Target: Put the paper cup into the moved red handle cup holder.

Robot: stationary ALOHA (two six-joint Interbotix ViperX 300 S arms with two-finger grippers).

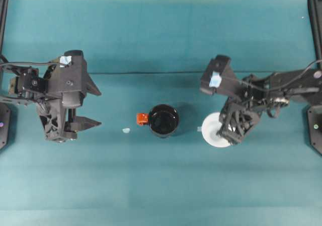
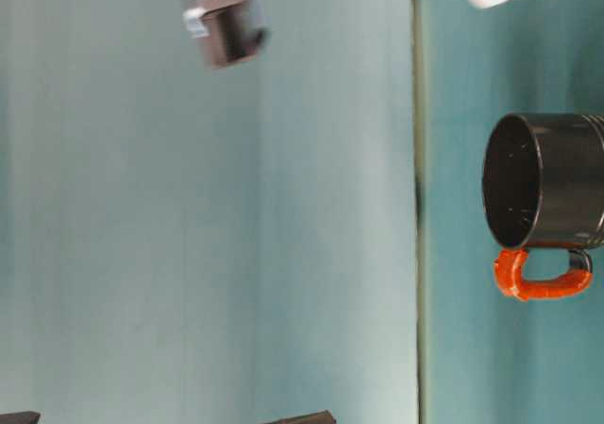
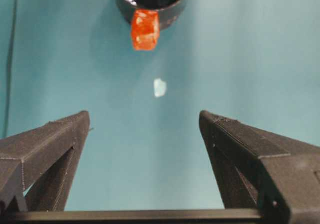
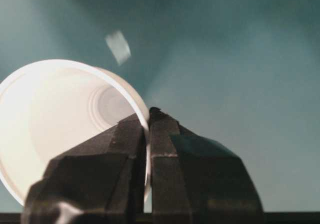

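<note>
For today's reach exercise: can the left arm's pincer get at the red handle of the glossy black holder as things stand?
Probably yes. The left pincer is open and faces the red handle, with bare teal table and a small pale scrap between.
</note>
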